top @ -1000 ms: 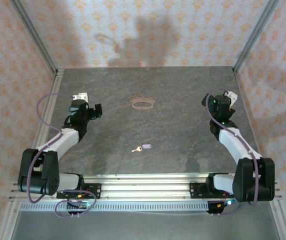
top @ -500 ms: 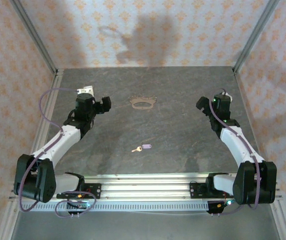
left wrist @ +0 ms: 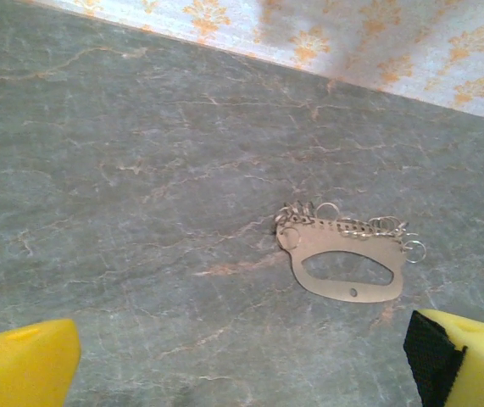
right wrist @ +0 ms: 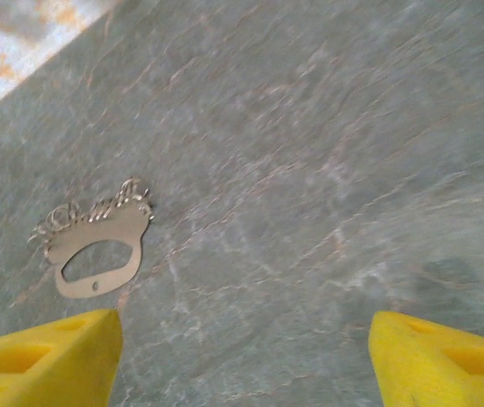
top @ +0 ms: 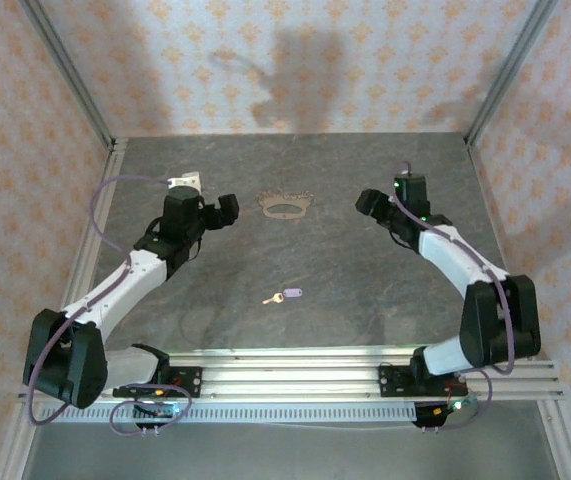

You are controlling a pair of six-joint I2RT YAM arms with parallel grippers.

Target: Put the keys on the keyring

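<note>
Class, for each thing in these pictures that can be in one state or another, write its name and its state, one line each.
Thin tan-brown oval keyring with a fringe of small rings: lying flat on the table, ungripped, brass-coloured key not on it.
Tiny key with brass-coloured head and blade, lilac tag beside it: lying flat, apart from the keyring, ungripped.
Left gripper: open, empty.
Right gripper: open, empty.

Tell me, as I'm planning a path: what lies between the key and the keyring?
Bare tabletop, seen in the top external view, separates the key from the keyring.
</note>
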